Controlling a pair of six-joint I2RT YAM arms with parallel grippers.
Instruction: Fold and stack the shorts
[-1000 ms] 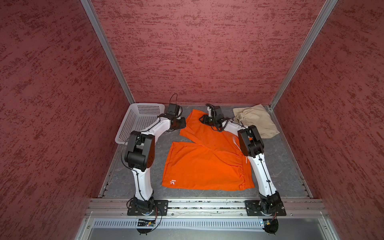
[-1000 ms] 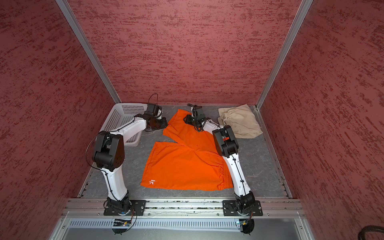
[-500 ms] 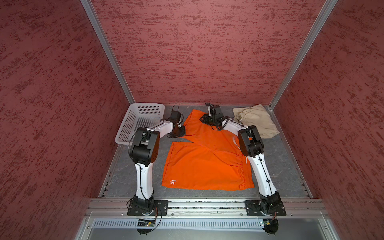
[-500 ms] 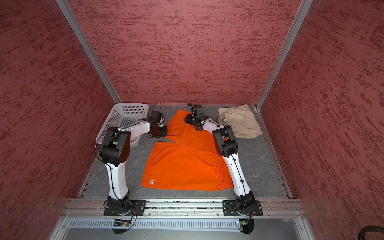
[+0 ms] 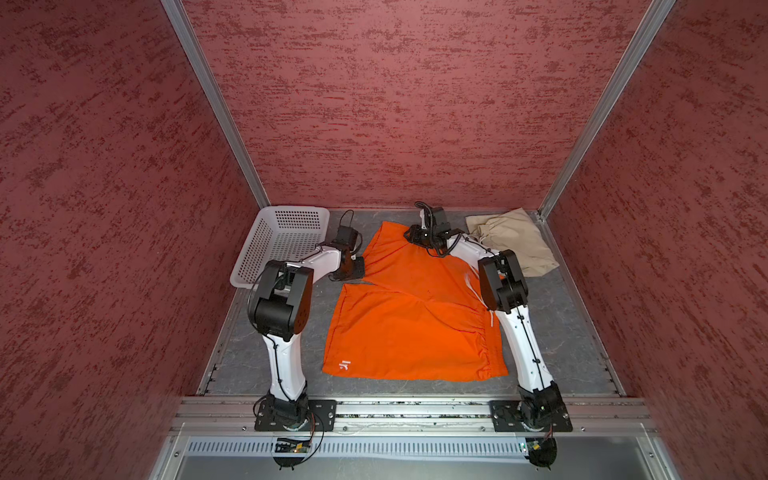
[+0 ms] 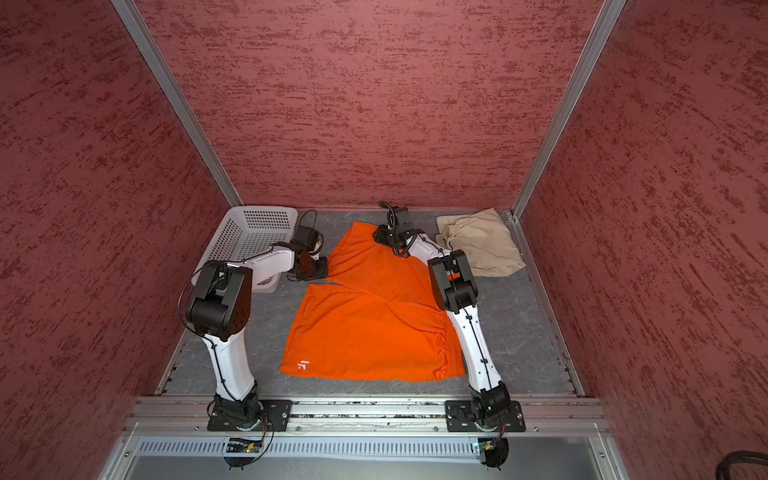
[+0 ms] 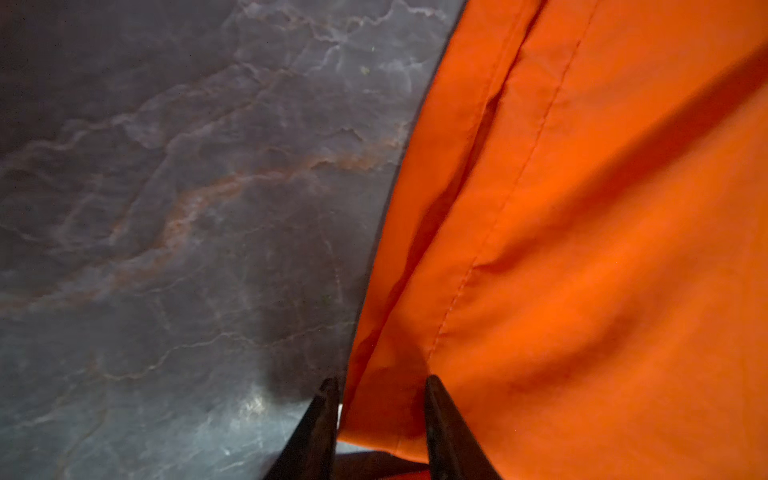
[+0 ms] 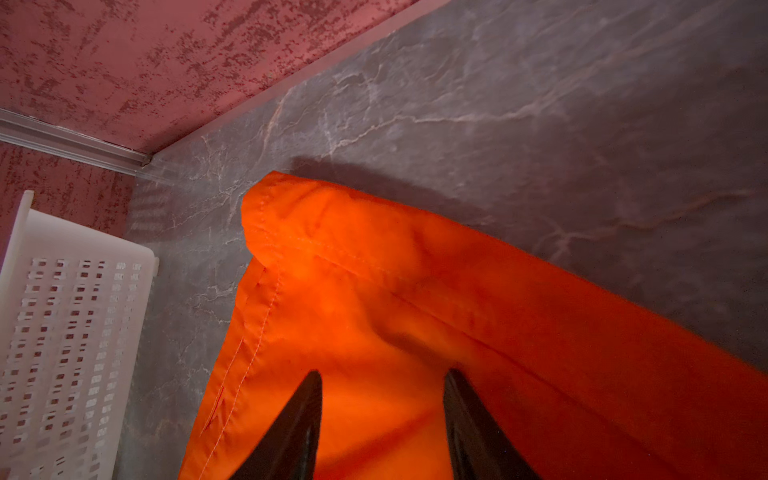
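Red bumpy walls (image 5: pixel 374 104) stand all around my work spot, and the gray stone-look table (image 5: pixel 561 332) is the floor of it.

The biggest thing on the table is the orange shorts (image 5: pixel 407 328). I see them in both top views, spread out flat in the middle between my two arms. Their bunched waist lies by my right arm. One leg points to the front left and the other leg runs toward the back wall.

The white basket (image 5: pixel 282 241) with little holes sits in the back left corner, near the orange shorts but not touching them. The beige shorts (image 5: pixel 515 245) lie in a soft heap in the back right corner, apart from the orange pair.

My left gripper (image 7: pixel 380 380) is down at the left edge of the back leg. Its two jaws stand apart, with the thin orange hem between them.

My right gripper (image 8: pixel 382 374) is at the far corner of that same leg. Its jaws stand apart over the cloth, but I cannot tell if they pinch it.

A small white mark (image 5: pixel 344 365) sits on the front left corner of the orange shorts.
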